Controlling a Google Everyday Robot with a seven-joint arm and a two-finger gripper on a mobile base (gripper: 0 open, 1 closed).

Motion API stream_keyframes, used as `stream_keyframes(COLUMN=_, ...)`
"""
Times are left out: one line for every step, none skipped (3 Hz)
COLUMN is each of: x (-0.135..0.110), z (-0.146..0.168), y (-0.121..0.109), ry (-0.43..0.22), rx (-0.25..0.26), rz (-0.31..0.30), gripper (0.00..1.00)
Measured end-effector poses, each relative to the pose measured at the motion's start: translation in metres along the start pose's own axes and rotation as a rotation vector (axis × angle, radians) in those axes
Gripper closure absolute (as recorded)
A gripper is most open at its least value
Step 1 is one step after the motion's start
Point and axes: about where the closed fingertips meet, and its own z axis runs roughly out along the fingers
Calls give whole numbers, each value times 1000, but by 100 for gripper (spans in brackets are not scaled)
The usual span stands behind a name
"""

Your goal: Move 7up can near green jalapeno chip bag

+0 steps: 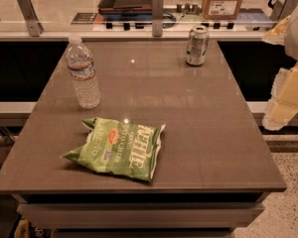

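The can (197,45) is silver and green, with a pull-tab top. It stands upright at the far right of the table (213,133). The bag (118,148), light green and crinkled, lies well apart from it, near the front left. The gripper (283,100) hangs beside the table's right side and is partly cut off; it is spread open. A bottle (83,73) stands at the far left.

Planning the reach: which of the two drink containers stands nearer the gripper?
The 7up can, short and silver-green at the far right; the taller clear water bottle stands left. The gripper hangs off the table on its right side.
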Motion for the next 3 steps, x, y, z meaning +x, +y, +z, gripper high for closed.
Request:
stream_keyframes(x=0, z=0, y=0, ry=0, rx=0, rz=0, gripper=0)
stream_keyframes(x=1, z=-3, y=-5, ry=-15, rx=25, rz=14, gripper=0)
stream_keyframes(x=8, z=-6, y=-26, ry=-58, rx=88, rz=57, gripper=0)
